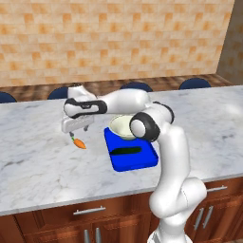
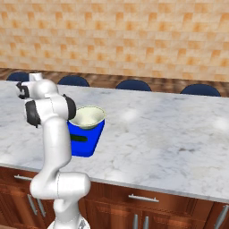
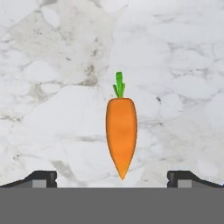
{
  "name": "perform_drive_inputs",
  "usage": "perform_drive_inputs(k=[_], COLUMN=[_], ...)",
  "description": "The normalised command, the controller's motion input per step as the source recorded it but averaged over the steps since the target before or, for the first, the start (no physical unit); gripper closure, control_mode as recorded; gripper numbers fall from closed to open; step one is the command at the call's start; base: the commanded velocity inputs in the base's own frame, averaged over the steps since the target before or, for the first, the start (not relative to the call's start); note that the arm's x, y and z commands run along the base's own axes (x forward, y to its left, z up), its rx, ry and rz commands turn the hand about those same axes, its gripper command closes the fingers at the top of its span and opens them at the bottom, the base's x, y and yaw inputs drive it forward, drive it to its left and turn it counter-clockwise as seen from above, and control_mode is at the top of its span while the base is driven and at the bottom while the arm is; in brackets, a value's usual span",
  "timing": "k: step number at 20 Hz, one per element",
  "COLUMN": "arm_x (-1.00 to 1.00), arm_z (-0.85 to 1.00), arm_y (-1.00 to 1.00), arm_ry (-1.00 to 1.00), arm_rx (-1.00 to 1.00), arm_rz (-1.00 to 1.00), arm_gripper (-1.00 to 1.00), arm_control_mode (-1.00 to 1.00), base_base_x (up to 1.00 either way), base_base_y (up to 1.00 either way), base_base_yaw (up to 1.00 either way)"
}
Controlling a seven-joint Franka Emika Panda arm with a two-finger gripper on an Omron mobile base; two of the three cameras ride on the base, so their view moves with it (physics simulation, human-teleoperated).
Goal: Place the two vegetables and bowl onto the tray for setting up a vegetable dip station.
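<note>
The orange carrot point(image 3: 121, 133) with its green top lies on the marble counter, also seen as the carrot point(image 1: 79, 143) left of the tray. My gripper point(image 1: 79, 129) hovers just above it, open, with the fingertips point(image 3: 43, 178) spread wide on either side and nothing between them. The blue tray point(image 1: 137, 160) holds the dark green cucumber point(image 1: 125, 151) near its middle and the cream-white bowl point(image 1: 120, 127) at its far end. From the right, the bowl point(image 2: 87, 116) sits on the tray point(image 2: 89, 143), with the cucumber point(image 2: 81, 139) partly behind my arm.
The marble counter point(image 1: 38, 166) stretches wide to both sides. Dark blue stool tops point(image 1: 194, 83) line its far edge below a tiled wall. Wooden drawers with metal handles point(image 1: 89, 210) run under the front edge.
</note>
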Motion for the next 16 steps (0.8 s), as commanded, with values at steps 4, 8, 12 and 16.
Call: perform_drive_inputs(k=[4,8,12,16], arm_x=[0.18,0.15,0.00,0.00], arm_z=[-0.28,-0.27,-0.24,-0.23], arm_y=[0.04,0.01,0.01,0.01], arm_ry=[0.00,0.01,0.01,0.00], arm_rx=[-0.02,-0.02,0.00,0.00], arm_rz=[0.00,0.00,0.00,0.00], arm_gripper=[-1.00,-1.00,-1.00,-1.00], arm_control_mode=[-1.00,-1.00,-1.00,-1.00], base_base_x=[0.00,0.00,0.00,0.00], base_base_y=[0.00,0.00,0.00,0.00], base_base_yaw=[0.00,0.00,0.00,0.00])
